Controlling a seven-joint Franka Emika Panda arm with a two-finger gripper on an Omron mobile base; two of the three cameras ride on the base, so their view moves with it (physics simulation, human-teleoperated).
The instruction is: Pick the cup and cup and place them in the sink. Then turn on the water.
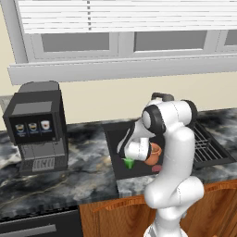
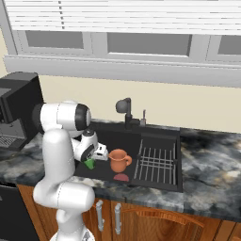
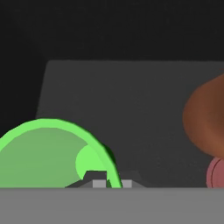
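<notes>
My claw (image 3: 108,183) is pinched nearly shut on the rim of the green cup (image 3: 52,153), one tip inside the wall and one outside, and I hold it low inside the sink (image 1: 115,132). The cup hangs to the left of my tips, its mouth turned toward my camera, so I judge it tilted rather than upright. Below and ahead of me lies the bare dark floor of the basin. To my right stands the brown jug (image 2: 118,160), close but apart from the cup, and just below it a small reddish thing (image 2: 121,177) lies on the basin floor; whether that is the second cup I cannot tell. Farther right is the wire rack (image 2: 157,164), and beyond, at the back rim, the faucet (image 2: 124,109), with no water running. The step in hand, as I judge it, is setting this cup down. To do it well I should lower until the base is near the floor, keep left of the jug so my wrist does not knock it, then open slowly and draw straight up and back so the inner tip clears the rim without dragging the cup over. A rim grip on a tapered cup may slip or swing, so no sideways jerk.
</notes>
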